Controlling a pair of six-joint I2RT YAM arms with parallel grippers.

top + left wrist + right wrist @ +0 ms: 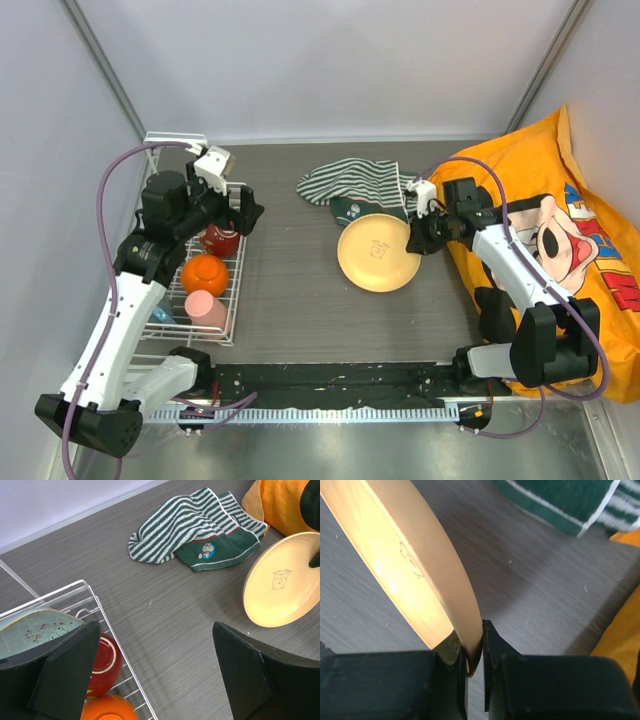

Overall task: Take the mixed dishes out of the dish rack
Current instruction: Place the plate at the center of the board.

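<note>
The right gripper is clamped narrow on the rim of the tan round plate. The plate hangs tilted over the grey wood-grain table, well to the right of the white wire dish rack (whether its low edge touches the table I cannot tell). The left gripper stands wide and empty above the rack's right edge, just beside the dark red bowl.

I judge the unloading to be at an early stage: one dish is out of the rack but not yet let go, and no other dish lies on the table. A striped green-and-white cloth lies right of the rack, farther back.

Four dishes sit in the rack:
- the dark red bowl in its far half
- the orange bowl at its middle
- the pink cup on its side toward the near end
- a pale green plate propped along the left side

All four are left to lift out.
</note>
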